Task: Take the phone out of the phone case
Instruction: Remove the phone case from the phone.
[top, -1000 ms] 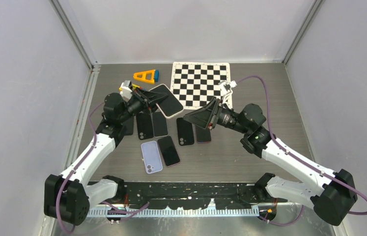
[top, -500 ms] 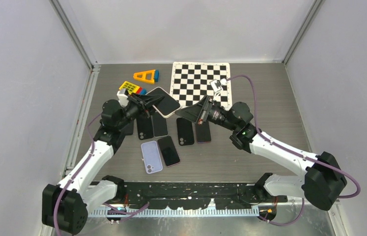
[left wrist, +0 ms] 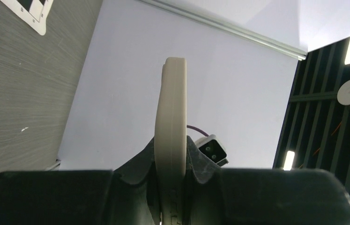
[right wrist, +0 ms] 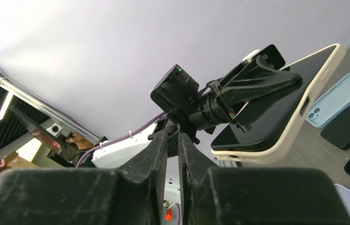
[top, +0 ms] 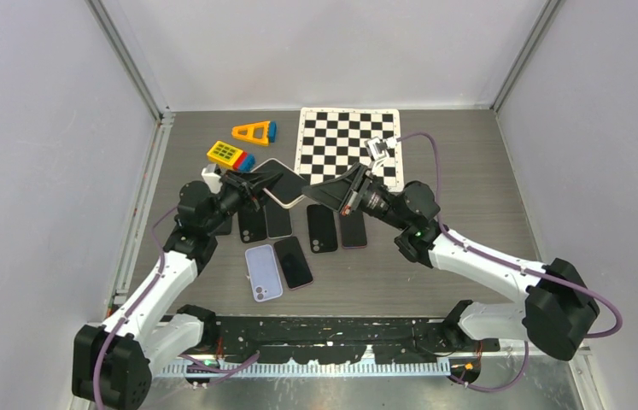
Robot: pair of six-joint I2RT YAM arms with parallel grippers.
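A dark-screened phone (top: 283,179) in a cream phone case (top: 273,196) is held tilted above the table, with my left gripper (top: 260,184) shut on its left side. From the left wrist camera the case (left wrist: 172,112) appears edge-on, clamped between the left gripper's (left wrist: 171,157) two fingers. My right gripper (top: 317,192) is level with the phone's right corner. In the right wrist view the phone (right wrist: 276,117) and case (right wrist: 257,154) lie to the right of my right gripper (right wrist: 173,140). Its jaws stand a slim gap apart with nothing between them.
Under the held phone several dark phones and cases (top: 322,227) lie in a row. A lilac case (top: 262,272) and a black phone (top: 294,261) lie nearer. At the back are a checkerboard (top: 349,145), an orange triangle (top: 253,132) and a yellow block (top: 225,153).
My right arm has swung left up to the phone's right corner and its jaws have narrowed. The left gripper has lowered the cased phone slightly while keeping its grip.
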